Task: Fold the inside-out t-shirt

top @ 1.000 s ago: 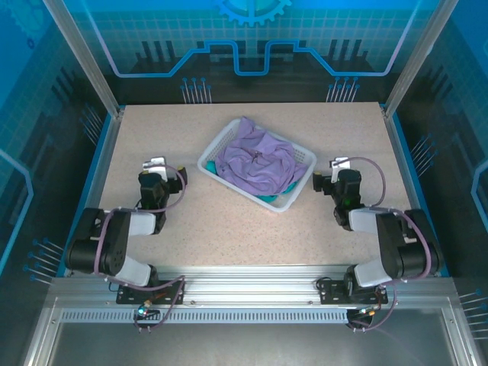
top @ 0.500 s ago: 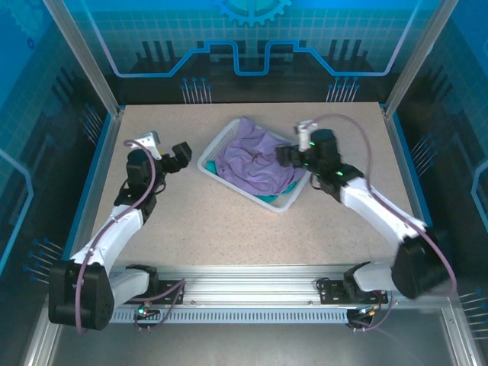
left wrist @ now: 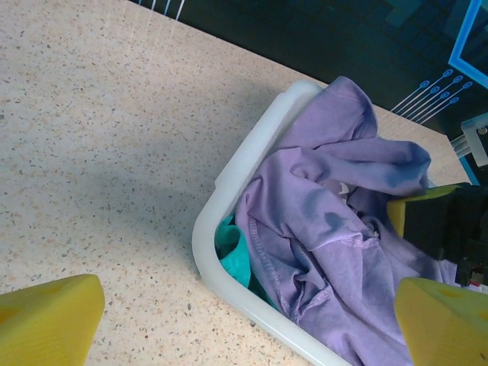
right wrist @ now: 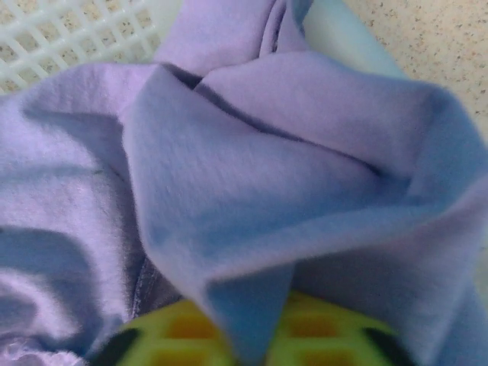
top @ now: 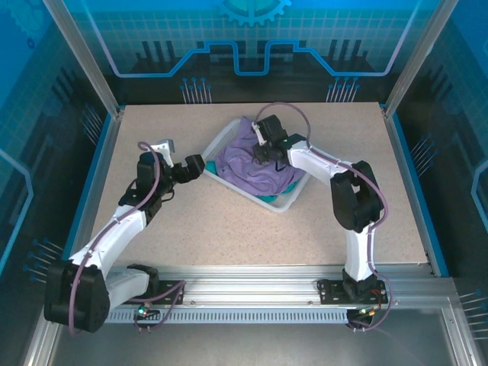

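Observation:
The inside-out t-shirt (top: 248,164) is a crumpled lavender heap in a white basket (top: 210,149) at mid-table. My right gripper (top: 263,150) reaches into the basket from the right and sits on top of the heap. In the right wrist view a fold of the t-shirt (right wrist: 252,175) runs down between the yellow-green fingers (right wrist: 171,335), so the right gripper (right wrist: 252,332) is shut on it. My left gripper (top: 192,168) stands open just outside the basket's left corner. In the left wrist view its yellow fingertips (left wrist: 49,316) are wide apart, with the t-shirt (left wrist: 328,221) ahead.
A teal-green garment (left wrist: 232,255) lies under the t-shirt against the basket rim (left wrist: 210,221), and also peeks out at the basket's near side (top: 267,197). Speckled tabletop (top: 229,229) surrounds the basket. Basket mesh (right wrist: 76,34) shows behind the fabric.
The right arm swung from the table's right side into the basket and its jaws went from open to shut on the shirt. The left arm stretched out toward the basket's left corner, staying open.

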### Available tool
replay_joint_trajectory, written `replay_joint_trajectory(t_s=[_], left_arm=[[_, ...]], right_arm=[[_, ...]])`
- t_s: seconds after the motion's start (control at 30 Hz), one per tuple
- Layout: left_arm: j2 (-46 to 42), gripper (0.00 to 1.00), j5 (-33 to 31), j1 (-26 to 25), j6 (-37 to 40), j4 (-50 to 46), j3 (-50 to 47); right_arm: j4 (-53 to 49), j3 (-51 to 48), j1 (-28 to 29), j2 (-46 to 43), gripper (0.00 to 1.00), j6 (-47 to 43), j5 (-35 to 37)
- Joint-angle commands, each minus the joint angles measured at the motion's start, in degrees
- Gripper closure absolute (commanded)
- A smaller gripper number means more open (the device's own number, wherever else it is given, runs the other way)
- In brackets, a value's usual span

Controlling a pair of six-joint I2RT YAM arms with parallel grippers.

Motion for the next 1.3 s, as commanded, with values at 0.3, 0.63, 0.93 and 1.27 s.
replay_joint_trajectory(t_s=[0.3,0.63,0.93,1.27], left_arm=[[-16.6,0.01,-5.6,-0.3,-7.3,-6.4,1.3],[-24.1,0.01,11.1,-1.7,-10.3,0.5,5.5],[-33.3,0.01,13.9,-1.8,-10.0,5.5,2.1],[-22.1,0.01,1.8,-1.8,-3.1,-1.4,4.9]], right_arm=[[11.9,14.0,5.6,-26.7,1.00,5.1,-21.6],[5.1,38.5,11.1,-15.9,1.00,9.7,-32.1],[-8.4,61.6,13.9,0.0,1.00,9.8,-34.3],[-6.8,60.3,14.2,2.4,1.00,15.0,-42.7]])
